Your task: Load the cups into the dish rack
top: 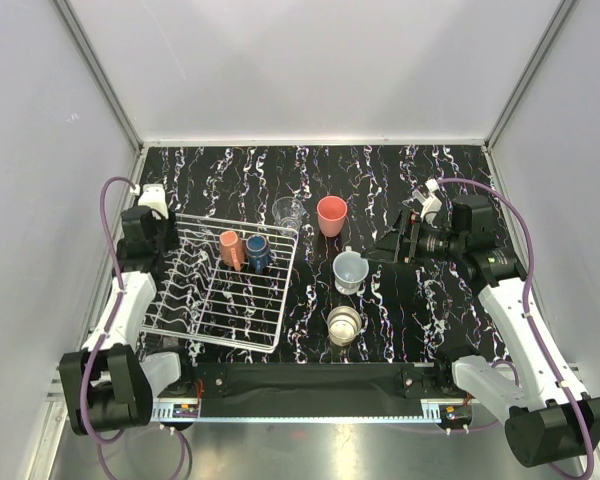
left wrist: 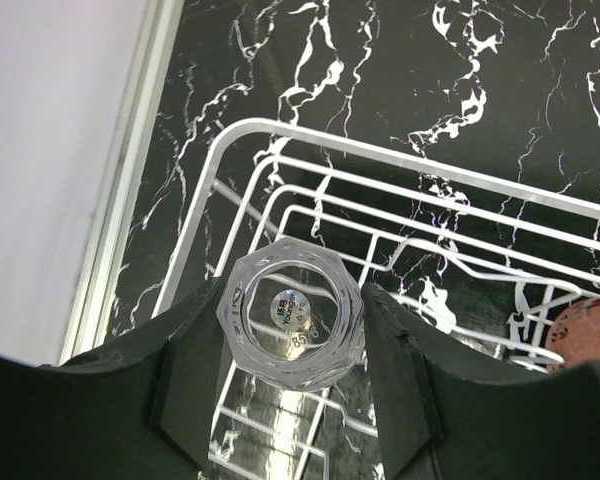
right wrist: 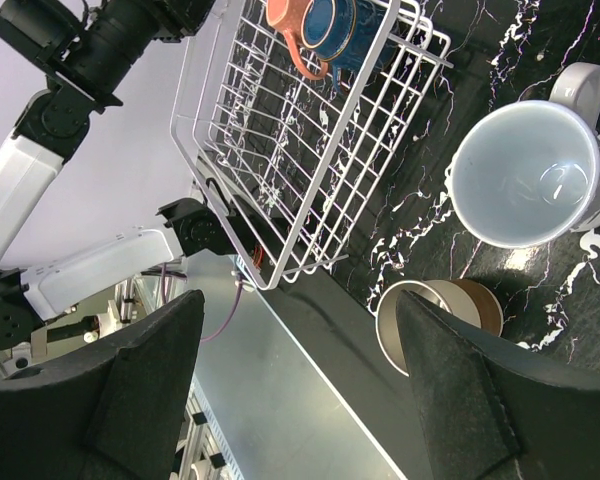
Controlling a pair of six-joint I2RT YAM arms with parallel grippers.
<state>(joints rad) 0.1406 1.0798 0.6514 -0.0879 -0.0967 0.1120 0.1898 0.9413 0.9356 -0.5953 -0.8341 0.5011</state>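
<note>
The white wire dish rack stands at the left. A salmon mug and a dark blue cup sit in its far right part. My left gripper hovers over the rack's far left corner. In the left wrist view it is shut on a clear glass, base up, above the rack. A second clear glass, a coral-red tumbler, a pale blue-white mug and a beige cup stand on the table. My right gripper is open and empty, right of the pale mug.
The table is black marble-patterned with grey walls on three sides. A metal rail runs along the near edge. The right wrist view also shows the rack, the beige cup and the left arm.
</note>
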